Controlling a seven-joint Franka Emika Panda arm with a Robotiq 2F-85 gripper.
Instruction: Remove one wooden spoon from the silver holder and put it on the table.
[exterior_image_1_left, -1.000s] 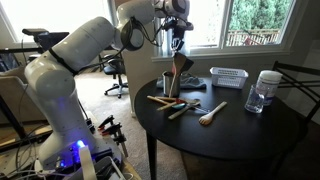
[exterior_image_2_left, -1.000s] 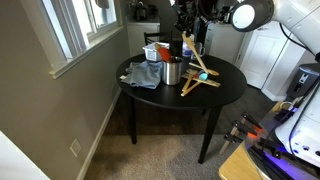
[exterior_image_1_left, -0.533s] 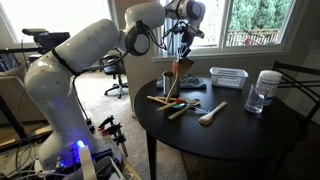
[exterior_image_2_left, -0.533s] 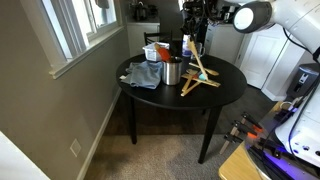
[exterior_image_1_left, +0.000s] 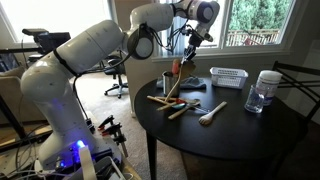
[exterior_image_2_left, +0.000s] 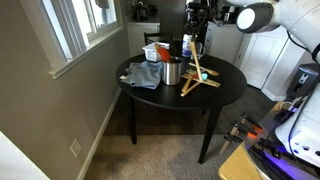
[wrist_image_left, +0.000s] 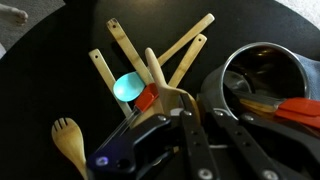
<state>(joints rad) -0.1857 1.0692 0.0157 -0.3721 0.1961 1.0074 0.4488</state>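
My gripper (exterior_image_1_left: 190, 42) hangs above the silver holder (exterior_image_1_left: 170, 86) on the round black table (exterior_image_1_left: 240, 135). It is shut on a mid-brown wooden spoon (exterior_image_1_left: 184, 62) near its head, and the handle slants down toward the utensils beside the holder. In the wrist view the fingers (wrist_image_left: 200, 112) sit close together by the wooden spoon's head, with the holder (wrist_image_left: 240, 52) at right, red-tipped utensils inside. The gripper (exterior_image_2_left: 196, 36) and holder (exterior_image_2_left: 172, 72) also show in an exterior view.
Several wooden utensils (exterior_image_1_left: 170, 101) and a pale spoon (exterior_image_1_left: 210, 113) lie on the table beside the holder. A white basket (exterior_image_1_left: 228, 76) and clear jar (exterior_image_1_left: 264, 90) stand farther back. A blue cloth (exterior_image_2_left: 145, 76) lies by the holder. A wooden fork (wrist_image_left: 68, 140) lies apart.
My gripper has come down and shifted sideways above the holder, drawing the wooden spoon down with it. Nothing else on the table has moved.
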